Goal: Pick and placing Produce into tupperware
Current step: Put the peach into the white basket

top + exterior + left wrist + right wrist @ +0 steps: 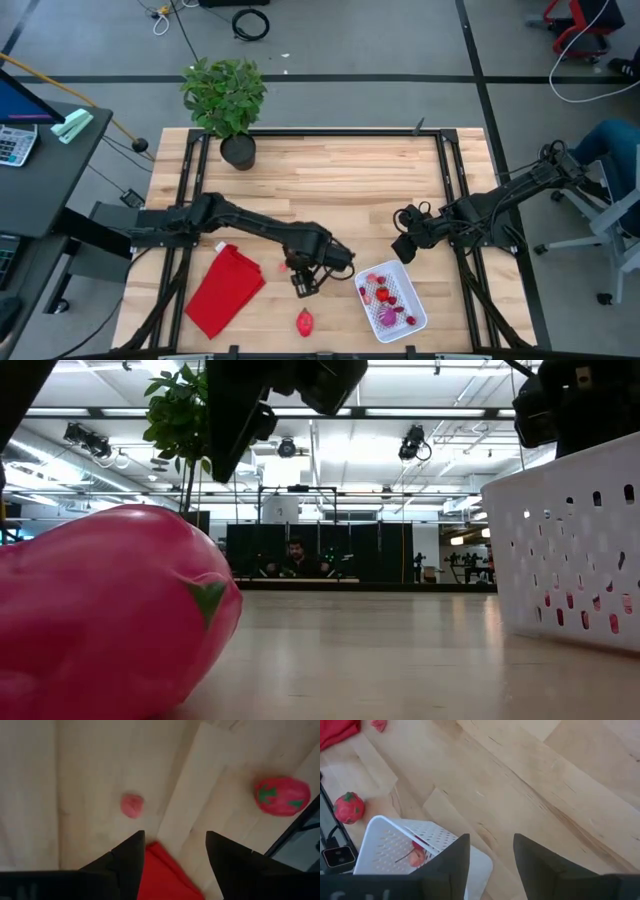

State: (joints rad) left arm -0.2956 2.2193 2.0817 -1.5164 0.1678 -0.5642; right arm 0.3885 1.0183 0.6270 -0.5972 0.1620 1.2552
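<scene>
The white perforated tupperware [391, 300] stands at the front right of the table with several red and pink produce pieces [382, 295] and a purple one inside. A pink-red dragon fruit lies on its side near the front edge. A small pink bit [284, 267] lies on the wood beside the red cloth. My left gripper [303, 283] hovers open, pointing down, between the cloth and the tupperware; nothing is between its fingers [131, 855]. My right gripper [405, 250] stands open above the tupperware's far edge [410, 827], empty.
A folded red cloth [225, 288] lies at the front left, its corner [160, 875] under my left gripper. A potted plant [228, 100] stands at the far left. Bare wood lies across the table's middle and far side [330, 180].
</scene>
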